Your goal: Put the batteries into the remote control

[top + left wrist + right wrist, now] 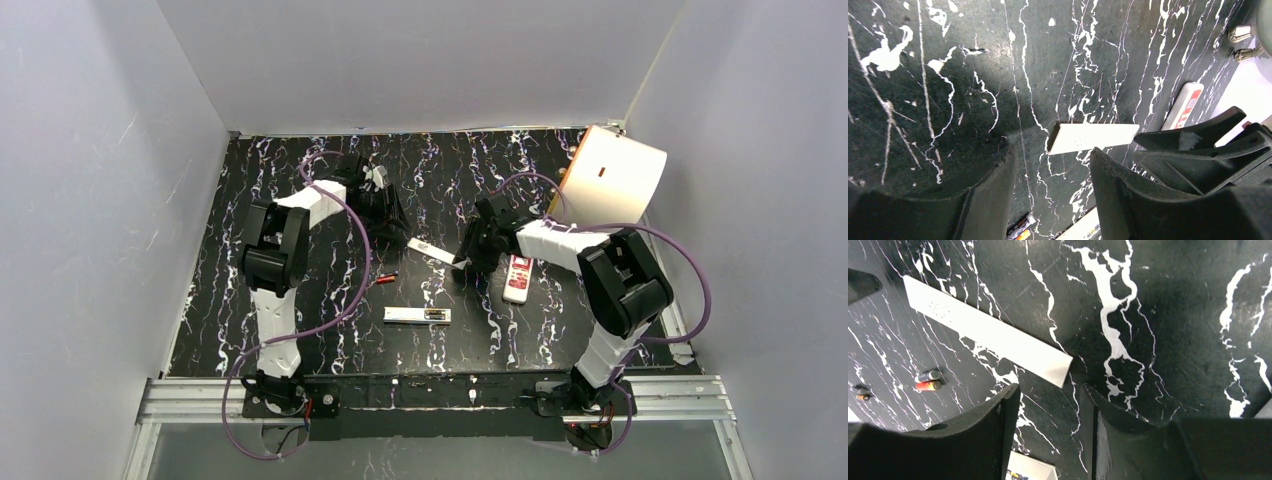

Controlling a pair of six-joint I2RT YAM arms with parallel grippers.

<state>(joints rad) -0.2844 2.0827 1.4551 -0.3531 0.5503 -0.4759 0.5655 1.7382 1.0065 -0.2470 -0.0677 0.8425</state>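
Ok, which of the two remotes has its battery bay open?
The crosswise remote at near centre: a dark recess shows at its right end. The red-and-white remote farther right shows none.

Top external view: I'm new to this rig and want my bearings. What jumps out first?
Both arms lean in over a slim white oblong piece at mid-table, the left gripper and right gripper open at its opposite ends. Near it lie the batteries, a white remote and a red-and-white remote. A large pale box with knobs fills the far right corner.
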